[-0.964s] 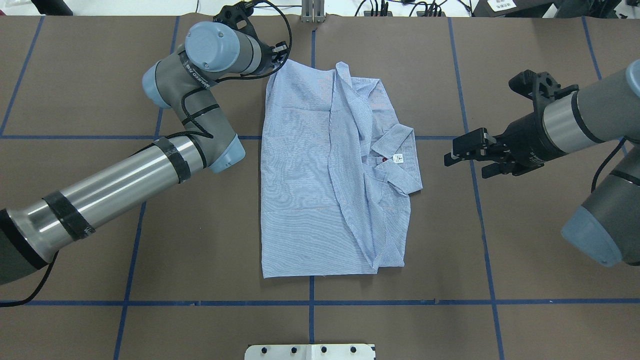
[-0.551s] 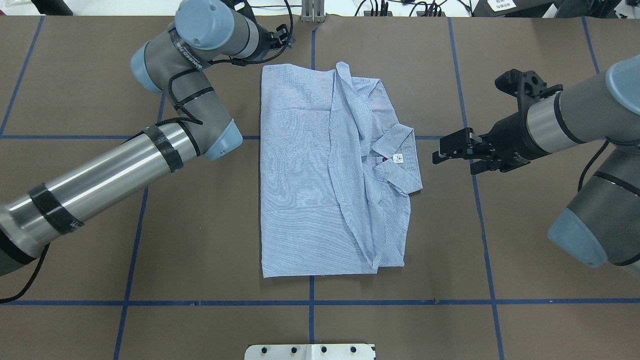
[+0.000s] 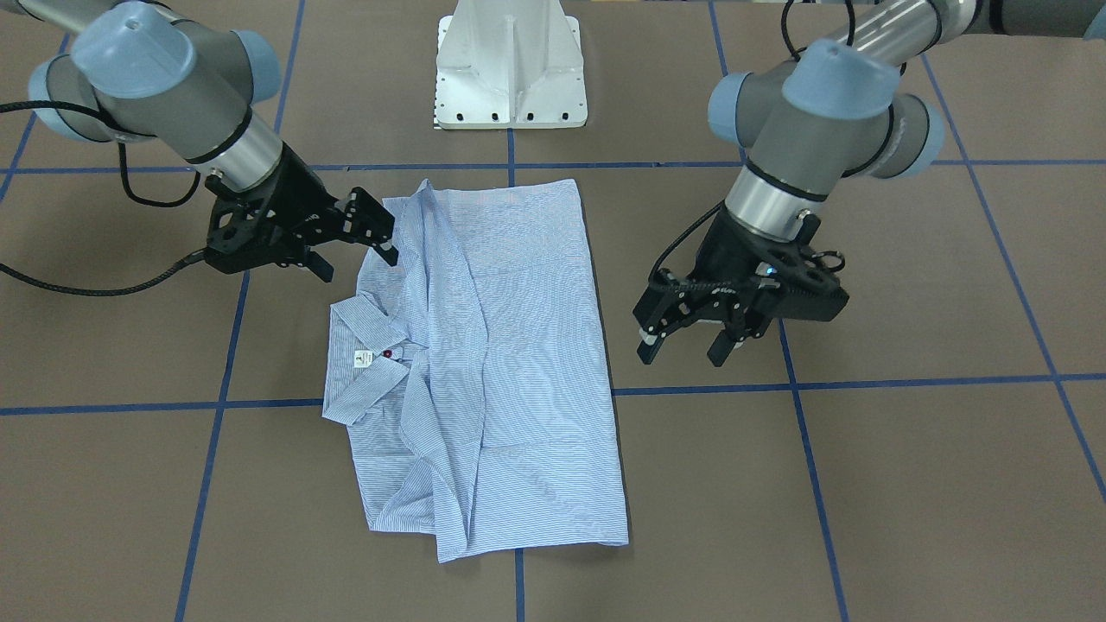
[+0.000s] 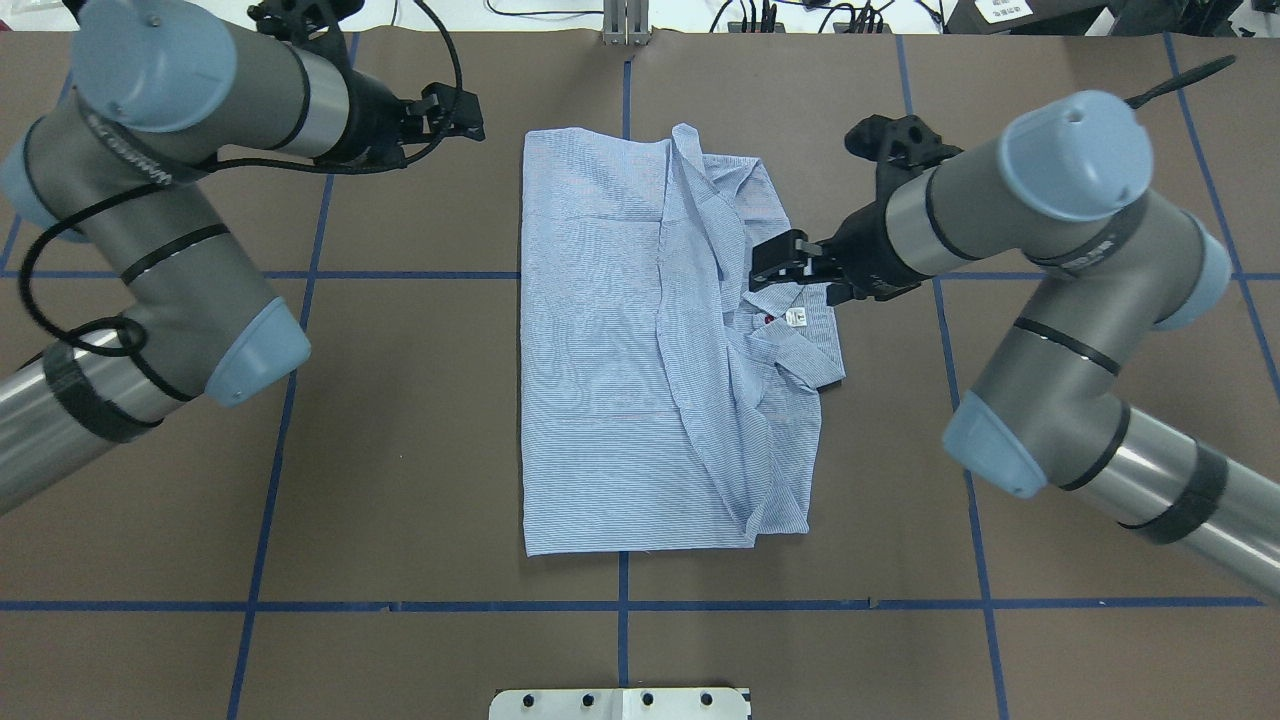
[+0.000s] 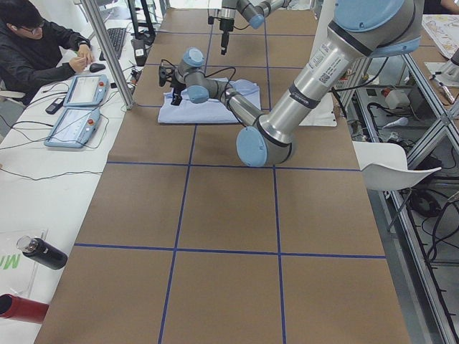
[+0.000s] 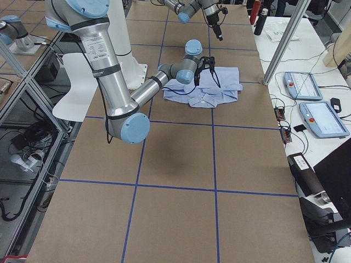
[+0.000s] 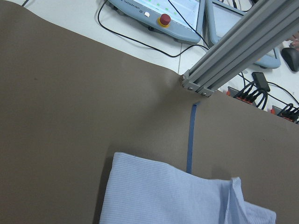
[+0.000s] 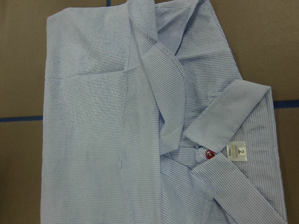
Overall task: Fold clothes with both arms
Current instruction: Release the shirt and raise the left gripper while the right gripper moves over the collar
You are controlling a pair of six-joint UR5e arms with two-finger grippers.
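The pinstriped shirt (image 4: 620, 350) lies folded into a rectangle mid-table, collar and white neck label (image 4: 797, 318) on its right side. It also shows in the front view (image 3: 518, 363), the right wrist view (image 8: 103, 130) and the left wrist view (image 7: 168, 196). My right gripper (image 4: 800, 270) is open and empty over the collar's far flap; in the front view (image 3: 359, 255) its tips are at the shirt's edge. My left gripper (image 4: 462, 115) is open and empty, off the shirt's far left corner, also in the front view (image 3: 683, 350).
The white pedestal base (image 3: 510, 69) stands at the robot's edge of the table. An aluminium post (image 7: 233, 51) and teach pendants (image 7: 159, 14) are beyond the far edge. An operator (image 5: 36, 43) sits at a side desk. Blue tape lines (image 4: 300, 274) grid the brown table.
My left gripper has drawn back to the left, away from the shirt's far left corner. My right gripper has moved left from beside the shirt to over the collar.
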